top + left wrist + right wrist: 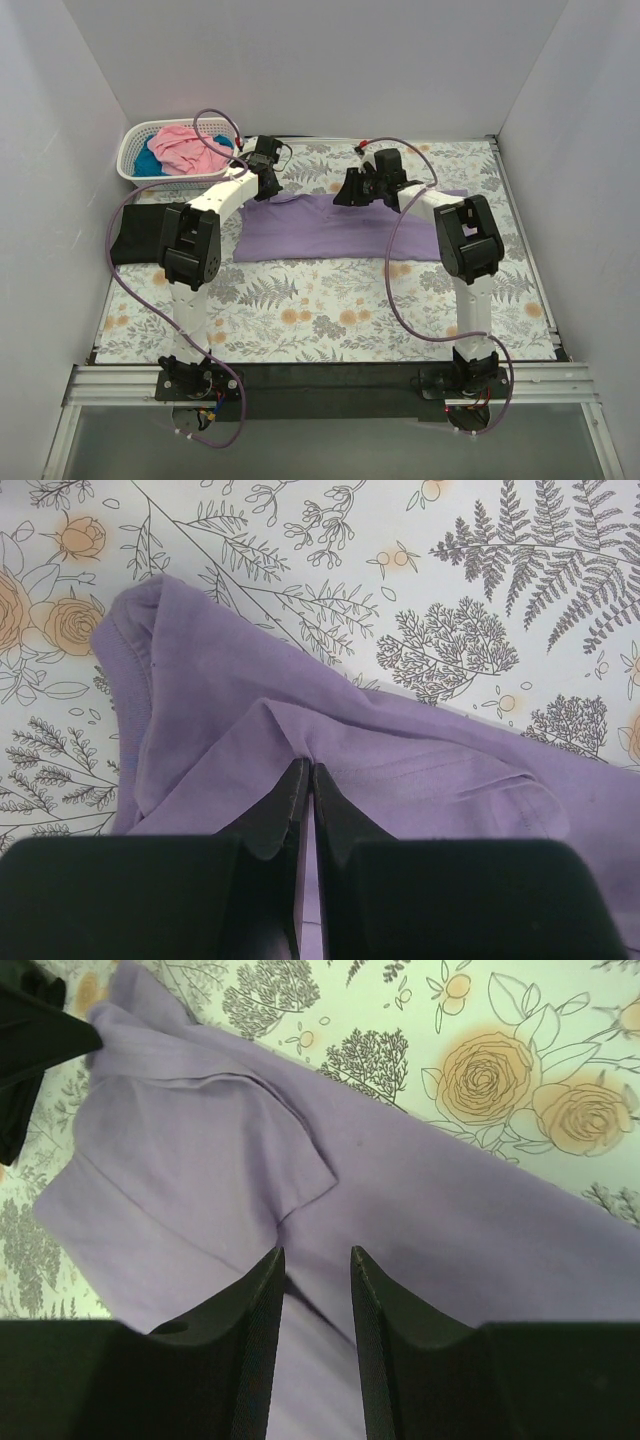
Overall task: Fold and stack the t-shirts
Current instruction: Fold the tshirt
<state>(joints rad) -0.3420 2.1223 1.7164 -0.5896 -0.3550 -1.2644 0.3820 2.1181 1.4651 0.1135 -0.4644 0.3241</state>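
On the floral cloth (320,300) that covers the table, the lavender t-shirt (340,232) lies spread sideways between the two arms, with both arms reaching over its far edge. The left gripper (305,772) is at the shirt's far left corner. Its fingers are pressed together on a raised fold of the purple fabric, which puckers up to the tips. The right gripper (314,1260) hangs low over the shirt near a short sleeve. Its fingers stand apart with nothing clamped, and purple fabric shows in the gap between them. The black t-shirt (135,238) lies flat at the left edge of the cloth, partly hidden by the left arm. In the far left corner the white basket (135,172) holds the pink t-shirt (185,148), crumpled on top of the teal t-shirt (148,160)
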